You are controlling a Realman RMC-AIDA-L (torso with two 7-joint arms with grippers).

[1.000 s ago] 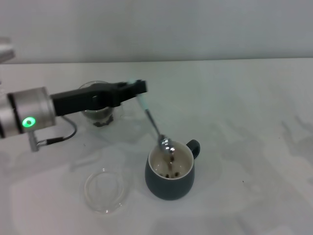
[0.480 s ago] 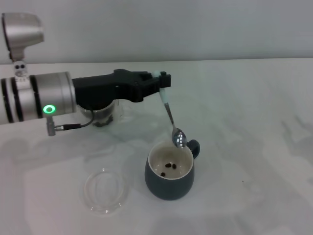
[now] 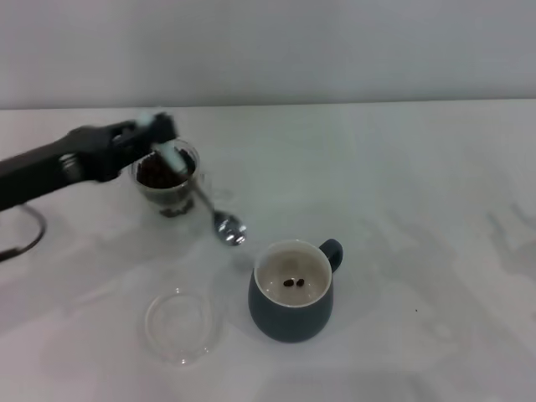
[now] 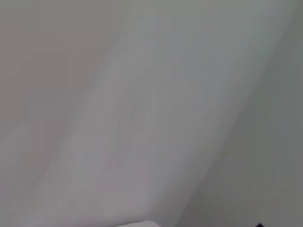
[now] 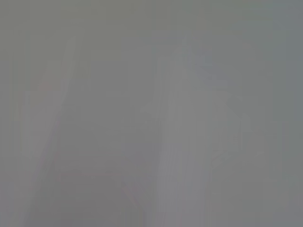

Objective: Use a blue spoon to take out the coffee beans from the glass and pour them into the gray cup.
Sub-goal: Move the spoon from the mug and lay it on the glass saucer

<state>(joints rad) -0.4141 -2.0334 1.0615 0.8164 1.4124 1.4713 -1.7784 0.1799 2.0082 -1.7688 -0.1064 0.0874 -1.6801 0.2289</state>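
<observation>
Left gripper (image 3: 159, 134) extended, fingers closed.

The left gripper (image 3: 155, 134) is black and its arm silver-gray, and the blue spoon (image 3: 205, 201) it holds has a pale light-blue handle and a shiny silver metal neck and bowl. The glass (image 3: 167, 177) is clear and shows dark brown, nearly black coffee beans (image 3: 161, 173) inside, while the gray cup (image 3: 291, 291) is dark blue-gray outside and cream-white inside, with two dark beans on its bottom. The table (image 3: 419, 209) is plain white, and the flat round dish (image 3: 180, 325) near its front edge is clear.
</observation>
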